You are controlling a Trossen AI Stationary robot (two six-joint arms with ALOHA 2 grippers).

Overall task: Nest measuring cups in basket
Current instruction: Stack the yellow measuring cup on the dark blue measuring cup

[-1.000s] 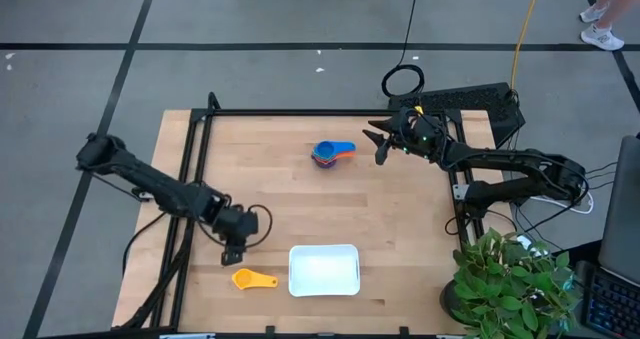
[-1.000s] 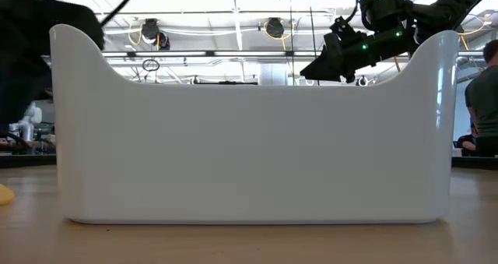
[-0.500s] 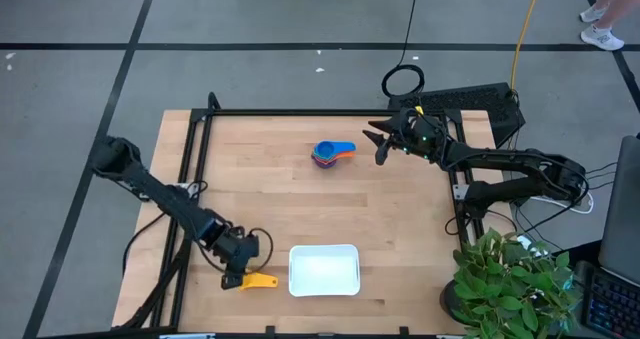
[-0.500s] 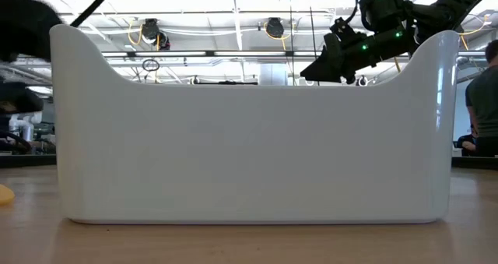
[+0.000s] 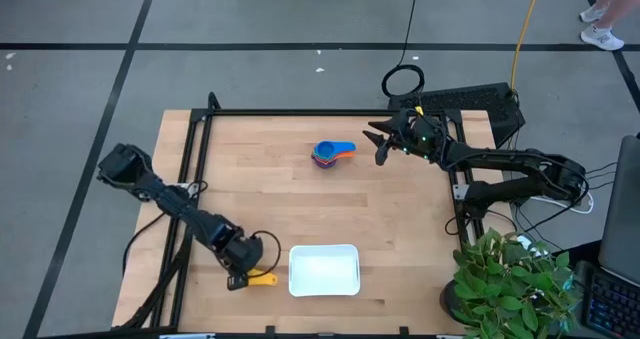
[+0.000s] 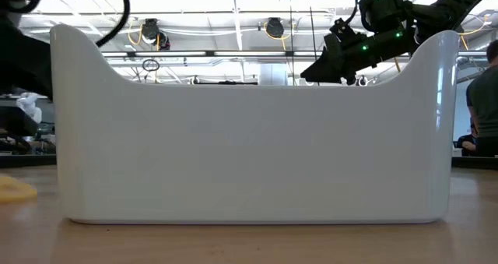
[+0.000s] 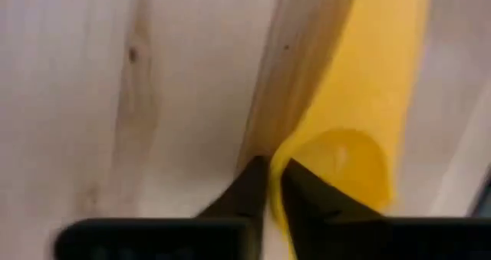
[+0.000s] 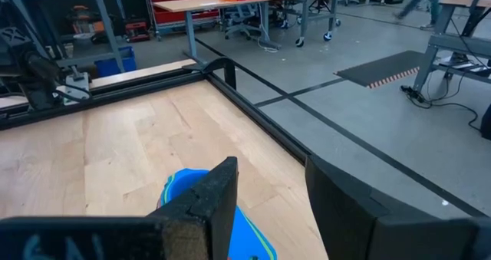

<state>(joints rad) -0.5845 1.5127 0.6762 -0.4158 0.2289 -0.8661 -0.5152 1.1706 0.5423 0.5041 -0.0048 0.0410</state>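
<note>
A yellow measuring cup lies on the table just left of the white basket, near the front edge. My left gripper stands over its bowl, hiding it in the high view, with its fingers closed on it. The other measuring cups sit nested in a stack at the table's far middle, a light blue one on top. My right gripper hovers open just right of that stack, touching nothing. The blue cup shows beyond its fingers. My left gripper pinches the rim of the yellow cup's bowl between its two fingertips, one finger on the outer side and one over the bowl. The fingers come from above, pointing down. The cup's handle points toward the basket.
In the low view the basket's wall fills the picture, with the yellow cup at its left. A black frame rail runs along the table's left and far sides. A potted plant stands off the near right corner.
My left gripper has gone toward the table's near edge and down onto the yellow cup, and now covers its bowl. In the low view the cup has shifted a little.
</note>
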